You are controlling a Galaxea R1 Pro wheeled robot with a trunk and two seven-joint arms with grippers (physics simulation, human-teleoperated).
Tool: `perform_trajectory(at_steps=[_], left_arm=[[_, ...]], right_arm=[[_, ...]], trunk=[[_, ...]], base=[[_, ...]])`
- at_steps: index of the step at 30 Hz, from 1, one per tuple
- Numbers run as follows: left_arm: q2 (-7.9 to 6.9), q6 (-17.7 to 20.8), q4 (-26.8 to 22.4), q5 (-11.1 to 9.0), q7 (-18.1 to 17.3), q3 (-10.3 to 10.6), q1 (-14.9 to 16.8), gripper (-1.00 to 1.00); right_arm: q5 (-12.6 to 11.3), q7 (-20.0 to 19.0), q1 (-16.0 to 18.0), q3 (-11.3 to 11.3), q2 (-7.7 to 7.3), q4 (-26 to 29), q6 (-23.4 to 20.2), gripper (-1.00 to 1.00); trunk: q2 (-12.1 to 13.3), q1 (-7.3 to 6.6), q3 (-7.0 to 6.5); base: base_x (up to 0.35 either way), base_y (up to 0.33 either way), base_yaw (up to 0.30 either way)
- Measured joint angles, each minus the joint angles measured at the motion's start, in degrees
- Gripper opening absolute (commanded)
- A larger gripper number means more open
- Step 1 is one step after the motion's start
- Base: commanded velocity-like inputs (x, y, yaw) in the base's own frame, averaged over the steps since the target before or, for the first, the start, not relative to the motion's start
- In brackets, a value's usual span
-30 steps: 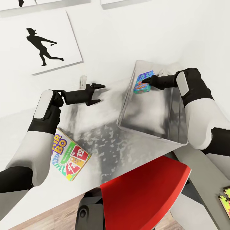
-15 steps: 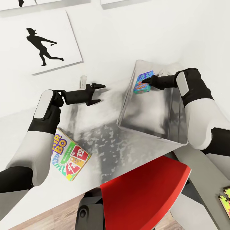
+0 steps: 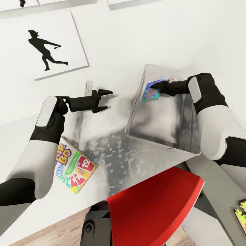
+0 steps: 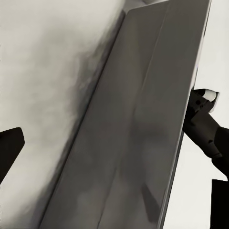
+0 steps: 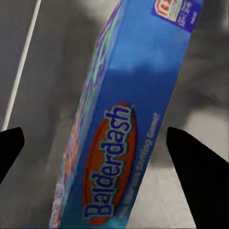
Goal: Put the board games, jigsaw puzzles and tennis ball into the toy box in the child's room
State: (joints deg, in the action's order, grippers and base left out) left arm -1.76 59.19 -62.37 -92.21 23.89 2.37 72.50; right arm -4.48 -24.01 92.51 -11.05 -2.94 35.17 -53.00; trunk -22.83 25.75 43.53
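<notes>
The small blue board game [image 3: 151, 91], lettered Balderdash [image 5: 119, 143], leans tilted inside the pale grey toy box [image 3: 160, 145] near its far wall. My right gripper [image 3: 156, 84] is open just above it, and its dark fingers [image 5: 195, 167] stand wide on either side without touching. The SKIP-BO board game [image 3: 73, 164] lies flat on the table [image 3: 85, 194] under my left forearm. My left gripper [image 3: 107, 100] hangs open and empty over the table, left of the toy box [image 4: 143, 119]. The tennis ball is out of view.
A red chair back [image 3: 153, 208] stands at the table's front edge. A small clear object [image 3: 89, 87] sits against the wall behind my left gripper. A jigsaw puzzle box [image 3: 242, 212] shows at the lower right edge. A baseball-player print [image 3: 51, 48] hangs on the white wall.
My right gripper has let go of the blue board game, which has dropped a little and tilted inside the toy box. The left arm has not moved.
</notes>
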Motion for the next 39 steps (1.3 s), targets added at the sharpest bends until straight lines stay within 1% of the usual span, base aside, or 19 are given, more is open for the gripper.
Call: perform_trajectory(at_steps=[21,29,33,39], left_arm=[[0.04,0.0,0.0,0.0,0.0,0.0,0.0,1.00],[0.00,0.1,0.0,0.0,0.0,0.1,0.0,1.00],[-0.03,0.1,0.0,0.0,0.0,0.1,0.0,1.00],[-0.04,0.1,0.0,0.0,0.0,0.1,0.0,1.00]], right_arm=[[0.0,-0.2,0.0,0.0,-0.19,0.0,0.1,1.00],[0.0,-0.2,0.0,0.0,-0.54,0.1,0.1,1.00],[0.1,-0.1,0.0,0.0,-1.17,0.7,0.1,1.00],[0.4,0.3,-0.3,0.0,-2.75,4.9,-0.1,1.00]], trunk=[[0.0,0.00,0.00],[0.0,0.00,0.00],[0.0,0.00,0.00],[0.0,0.00,0.00]], base=[[0.000,0.000,0.000],[0.000,0.000,0.000],[0.000,0.000,0.000],[0.000,0.000,0.000]])
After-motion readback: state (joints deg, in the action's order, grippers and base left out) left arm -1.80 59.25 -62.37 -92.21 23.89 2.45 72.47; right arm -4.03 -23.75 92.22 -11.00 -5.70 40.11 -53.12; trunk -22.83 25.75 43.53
